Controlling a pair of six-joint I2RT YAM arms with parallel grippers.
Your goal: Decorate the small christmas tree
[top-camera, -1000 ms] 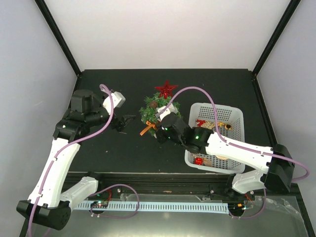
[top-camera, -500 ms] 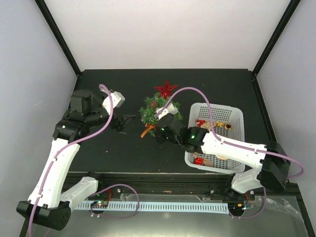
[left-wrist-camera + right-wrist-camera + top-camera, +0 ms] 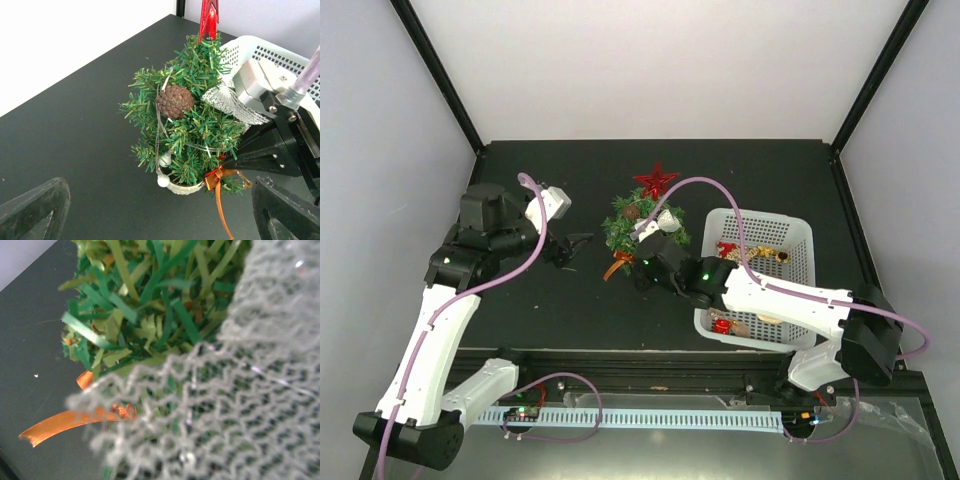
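The small christmas tree (image 3: 632, 225) stands mid-table in its cream pot (image 3: 186, 188). It carries a red star (image 3: 656, 180), a pine cone (image 3: 174, 100), a white bead string and a white mesh ribbon (image 3: 227, 101). My right gripper (image 3: 636, 268) is at the tree's lower right side, and its black fingers (image 3: 260, 156) come together at an orange bow (image 3: 215, 178) by the pot. In the right wrist view the mesh ribbon (image 3: 225, 405) hides the fingers, with the foliage (image 3: 145, 305) and the bow's tail (image 3: 60, 425) behind it. My left gripper (image 3: 576, 243) is open and empty, left of the tree.
A white lattice basket (image 3: 801, 232) with red and gold ornaments stands right of the tree, under my right arm; it also shows in the left wrist view (image 3: 265, 47). Black frame posts stand at the table's back corners.
My right gripper has barely moved. The orange bow has stayed at the pot. The left arm has barely moved.
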